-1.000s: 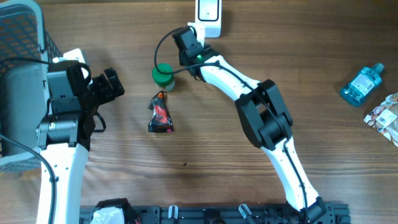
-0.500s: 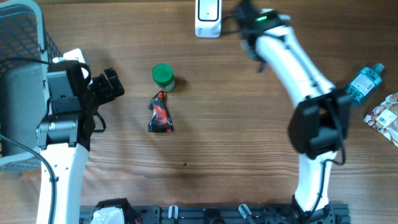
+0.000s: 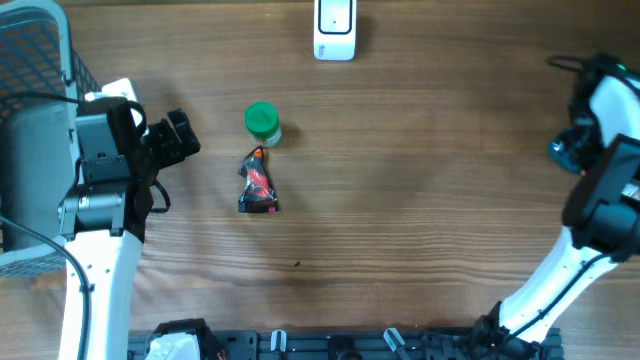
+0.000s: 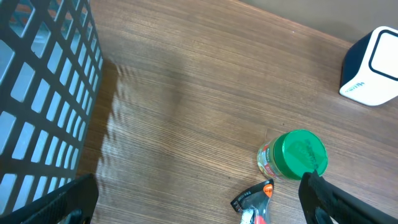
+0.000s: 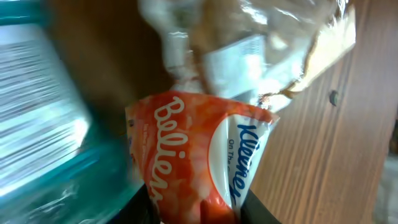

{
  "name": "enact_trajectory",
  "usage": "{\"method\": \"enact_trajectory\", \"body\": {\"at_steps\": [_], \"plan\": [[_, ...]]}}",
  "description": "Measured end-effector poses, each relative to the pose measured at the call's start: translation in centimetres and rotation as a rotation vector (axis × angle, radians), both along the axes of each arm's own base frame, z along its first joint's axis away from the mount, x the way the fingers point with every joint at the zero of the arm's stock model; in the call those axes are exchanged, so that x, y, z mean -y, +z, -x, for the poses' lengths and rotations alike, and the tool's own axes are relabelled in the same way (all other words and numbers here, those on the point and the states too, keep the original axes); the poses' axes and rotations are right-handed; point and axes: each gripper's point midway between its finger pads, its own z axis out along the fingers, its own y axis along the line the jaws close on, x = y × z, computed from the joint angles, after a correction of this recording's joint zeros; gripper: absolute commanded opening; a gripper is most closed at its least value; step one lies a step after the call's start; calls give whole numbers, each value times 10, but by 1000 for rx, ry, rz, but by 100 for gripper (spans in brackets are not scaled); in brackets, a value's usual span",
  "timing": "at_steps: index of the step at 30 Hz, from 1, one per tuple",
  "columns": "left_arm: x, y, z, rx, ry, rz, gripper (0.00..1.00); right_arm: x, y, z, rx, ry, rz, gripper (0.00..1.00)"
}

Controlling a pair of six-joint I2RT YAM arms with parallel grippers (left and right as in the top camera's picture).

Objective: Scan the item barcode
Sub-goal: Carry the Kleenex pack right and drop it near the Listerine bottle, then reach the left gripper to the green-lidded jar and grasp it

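The white barcode scanner (image 3: pixel 334 28) stands at the table's far edge, and its corner shows in the left wrist view (image 4: pixel 373 67). A green-lidded jar (image 3: pixel 262 120) (image 4: pixel 300 154) and a black-and-red packet (image 3: pixel 257 185) (image 4: pixel 255 202) lie left of centre. My left gripper (image 3: pixel 180 137) (image 4: pixel 199 199) is open and empty beside them. My right arm (image 3: pixel 600 110) is over the far right items. In its wrist view an orange-and-white tissue pack (image 5: pixel 205 149) fills the gap of the right gripper (image 5: pixel 199 205).
A dark mesh basket (image 3: pixel 30 60) (image 4: pixel 37 93) stands at the left edge. A blue bottle (image 3: pixel 560 152) (image 5: pixel 37 124) lies under the right arm. A clear crinkly wrapper (image 5: pixel 261 43) lies past the tissue pack.
The right arm swung from the green jar, past the scanner, to the far right edge over the bottle. The jar stayed where it was. The left arm has not moved.
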Motion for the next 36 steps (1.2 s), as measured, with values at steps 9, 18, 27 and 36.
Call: {"method": "enact_trajectory", "body": {"at_steps": [9,18,27,36], "plan": [[0,0,0,-1,0,0,100,2,4,14,20,-52,-60,100],[0,0,0,-1,0,0,100,-212,133,-100,533,483,-224,100],[0,1,-1,6,0,-1,100,-467,149,-84,666,932,-559,100],[25,12,-13,71,-144,46,100,-376,125,-61,484,624,-409,100]]}}
